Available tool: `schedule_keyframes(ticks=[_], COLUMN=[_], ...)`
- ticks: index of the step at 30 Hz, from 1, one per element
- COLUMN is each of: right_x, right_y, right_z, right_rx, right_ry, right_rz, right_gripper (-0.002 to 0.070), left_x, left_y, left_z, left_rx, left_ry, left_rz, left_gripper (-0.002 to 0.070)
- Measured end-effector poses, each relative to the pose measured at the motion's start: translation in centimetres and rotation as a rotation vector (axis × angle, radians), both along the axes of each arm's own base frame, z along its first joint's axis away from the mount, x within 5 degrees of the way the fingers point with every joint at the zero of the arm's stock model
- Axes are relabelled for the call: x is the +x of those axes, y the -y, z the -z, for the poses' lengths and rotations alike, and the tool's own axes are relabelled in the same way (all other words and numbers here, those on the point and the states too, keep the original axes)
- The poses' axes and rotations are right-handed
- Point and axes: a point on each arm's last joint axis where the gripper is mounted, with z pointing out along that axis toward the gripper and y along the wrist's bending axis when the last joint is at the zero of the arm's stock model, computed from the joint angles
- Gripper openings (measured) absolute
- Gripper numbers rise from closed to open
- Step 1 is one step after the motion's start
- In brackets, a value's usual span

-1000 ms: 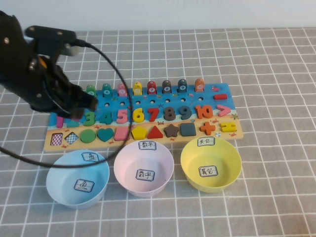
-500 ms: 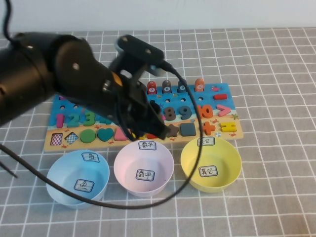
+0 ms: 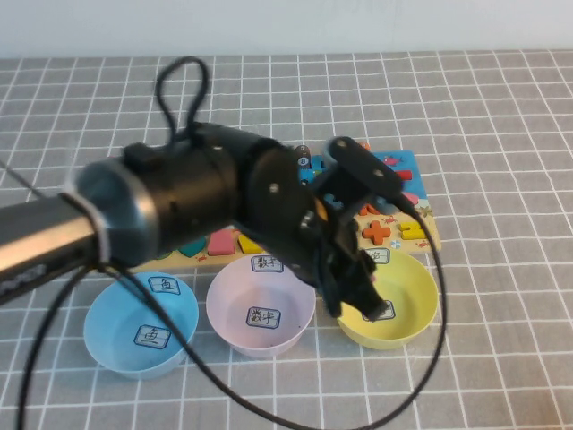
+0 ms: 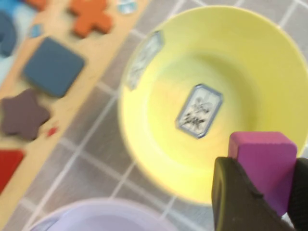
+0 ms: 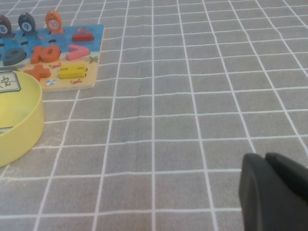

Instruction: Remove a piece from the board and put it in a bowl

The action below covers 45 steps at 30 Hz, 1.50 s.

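My left gripper (image 3: 358, 288) hangs over the near-left part of the yellow bowl (image 3: 414, 309). In the left wrist view the left gripper (image 4: 263, 192) is shut on the magenta-pink piece (image 4: 263, 155), held above the bowl's inside (image 4: 159, 120) near its labelled bottom. The board (image 3: 405, 193) lies behind the bowls, mostly hidden by my left arm; its tan strip (image 4: 98, 53) shows in the left wrist view. My right gripper (image 5: 270, 169) is shut and empty, low over the grey cloth, right of the yellow bowl (image 5: 19, 130) and the board (image 5: 72, 83); it is out of the high view.
A pink bowl (image 3: 260, 305) and a light blue bowl (image 3: 141, 322) stand left of the yellow one. A lighter pink trapezoid (image 3: 221, 240), a dark blue square (image 4: 54, 66), a dark star (image 4: 23, 114) and an orange plus (image 4: 91, 17) sit on the board.
My left arm has swung right, from the board's left end across the board to above the yellow bowl. The right arm shows no movement.
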Motion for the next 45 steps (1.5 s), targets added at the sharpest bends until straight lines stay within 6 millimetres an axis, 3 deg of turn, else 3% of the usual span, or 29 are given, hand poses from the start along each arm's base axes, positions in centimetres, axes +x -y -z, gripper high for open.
schedule_keyframes(ticks=[10, 18, 39, 45], right_x=[0.0, 0.0, 0.0, 0.0], right_y=[0.0, 0.0, 0.0, 0.0], right_z=[0.0, 0.0, 0.0, 0.0], right_rx=[0.000, 0.000, 0.000, 0.000], right_ry=[0.000, 0.000, 0.000, 0.000], right_rz=[0.000, 0.000, 0.000, 0.000], right_gripper=[-0.0017, -0.0017, -0.0017, -0.0017], left_x=[1.7, 2.4, 4.1, 4.1], left_y=[3.3, 3.7, 4.0, 4.1], left_z=[1.2, 3.5, 5.3, 6.7], left_rx=[0.060, 0.145, 0.150, 0.187], left_ry=[-0.080, -0.065, -0.055, -0.088], left_rz=[0.033, 0.083, 0.071, 0.078], left_gripper=[0.0192, 0.0192, 0.0192, 0.0192])
